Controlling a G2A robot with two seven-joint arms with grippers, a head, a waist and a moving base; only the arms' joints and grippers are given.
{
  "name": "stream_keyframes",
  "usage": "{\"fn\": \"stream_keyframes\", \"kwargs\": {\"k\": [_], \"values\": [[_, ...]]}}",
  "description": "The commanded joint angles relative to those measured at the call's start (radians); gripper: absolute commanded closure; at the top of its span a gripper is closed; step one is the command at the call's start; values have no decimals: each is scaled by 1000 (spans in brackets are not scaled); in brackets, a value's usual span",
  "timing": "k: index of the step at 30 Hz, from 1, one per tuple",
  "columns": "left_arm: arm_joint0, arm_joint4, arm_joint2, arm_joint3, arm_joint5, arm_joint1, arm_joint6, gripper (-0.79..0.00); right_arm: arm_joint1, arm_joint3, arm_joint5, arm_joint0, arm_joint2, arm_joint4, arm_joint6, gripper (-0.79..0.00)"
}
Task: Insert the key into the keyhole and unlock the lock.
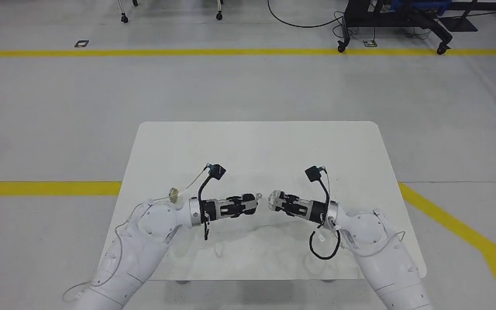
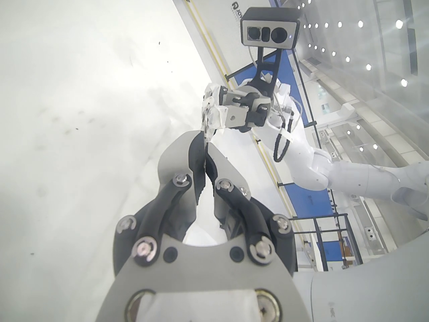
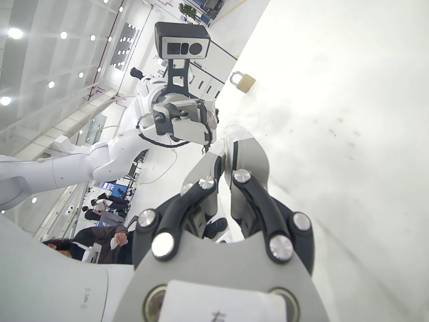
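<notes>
Where your two arms meet over the white table, your left gripper has its fingers pressed together. Your right gripper sits at its three o'clock, nearly tip to tip, and is likewise closed. Farther out, at the left gripper's nine o'clock, the brass lock rests on the table beside the left forearm, and its shackle looks closed.

The lock has a brass-yellow body and a silver shackle. The counter is plain white with faint dark specks.
</notes>
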Motion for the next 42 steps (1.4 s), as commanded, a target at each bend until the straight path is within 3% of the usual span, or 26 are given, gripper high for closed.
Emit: {"fn": "stream_keyframes", "kwargs": {"k": [1, 4, 8, 28, 36, 38, 42], "values": [[4, -29, 3, -12, -1, 4, -64, 0, 3, -1, -2, -2, 4, 20, 22, -342], [3, -102, 7, -17, 1, 7, -163, 0, 9, -3, -3, 1, -1, 65, 102, -376], [-5, -184, 13, 4, -11, 9, -247, 0, 18, 3, -8, 9, 4, 123, 192, -342], [-51, -147, 87, 62, 23, -3, -246, 0, 39, -26, 17, 18, -45, 113, 286, -274], [-64, -140, 107, 83, 21, -7, -246, 0, 44, -24, 42, 28, -68, 92, 276, -108], [-66, -142, 110, 90, 17, -7, -246, 0, 44, -21, 50, 33, -77, 86, 276, 0], [-68, -141, 110, 98, 13, -7, -241, 0, 46, -13, 58, 43, -91, 75, 276, 0]]}}
